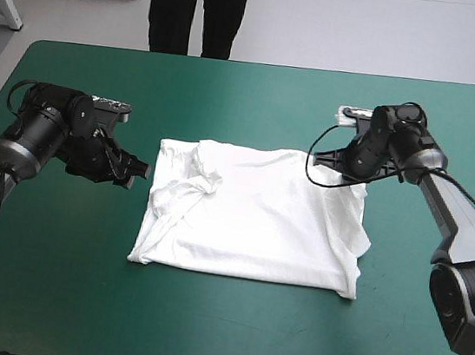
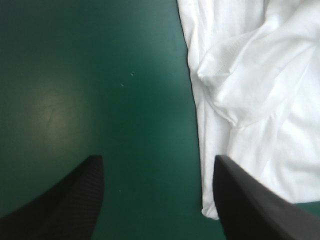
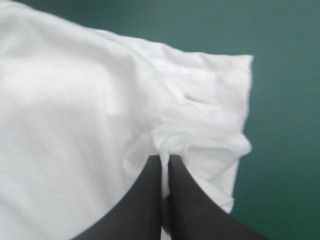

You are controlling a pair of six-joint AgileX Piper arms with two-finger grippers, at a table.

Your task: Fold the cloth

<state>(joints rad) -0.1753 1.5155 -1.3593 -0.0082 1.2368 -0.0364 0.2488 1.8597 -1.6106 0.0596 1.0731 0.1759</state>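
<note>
The white T-shirt (image 1: 250, 214) lies spread flat near the middle of the teal-green table cover (image 1: 257, 93). It is roughly a rectangle, with a straight near edge and a softly rounded fold along its left edge. Bare cover surrounds it on every side: a wide strip beyond its far edge, a wider one in front of its near edge, and open lanes at both sides where the arms reach in.

The left gripper (image 1: 136, 167) hovers just beside the shirt's left edge. Its black fingers are spread wide, one above bare cover and the other over the very border of the cloth. The right gripper (image 3: 165, 160) is at the shirt's far right corner, its fingers pressed together on a small puckered fold of fabric beside the hemmed sleeve (image 3: 225, 80).

The fabric is thin and matte and lies smooth across the body. It is creased at the twisted sleeve (image 1: 202, 182), which is turned inward near the left edge, and rumpled along the right side
</note>
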